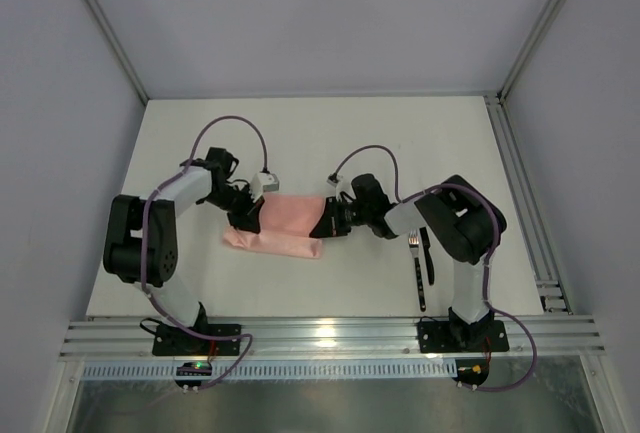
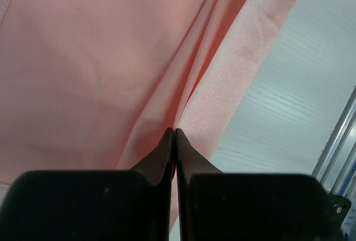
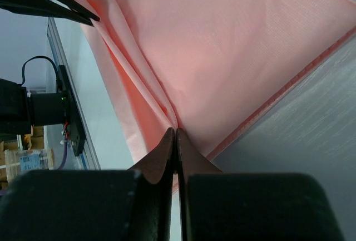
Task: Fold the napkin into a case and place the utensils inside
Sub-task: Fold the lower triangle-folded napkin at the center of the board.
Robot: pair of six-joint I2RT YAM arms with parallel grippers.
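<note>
Napkin [image 1: 288, 221] lay folded into a strip on table [image 1: 350, 143], btwn both arms. L gripper [image 2: 174, 134] was pinched shut on its left-end fold, R gripper [image 3: 176, 134] likewise on right end. Utensils [image 1: 421, 265] lay side by side, near R arm's base.

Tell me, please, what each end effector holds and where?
Both pinch folds of the napkin: left end effector at its left end, right end effector at its right.

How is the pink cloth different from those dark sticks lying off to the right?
The napkin is salmon-pink, soft and folded; the utensils are dark, slim and straight. The napkin is pinched by the left gripper and the right gripper; the utensils lie untouched. The napkin sits mid-table, the utensils near the right edge. Both are on the same white table.
</note>
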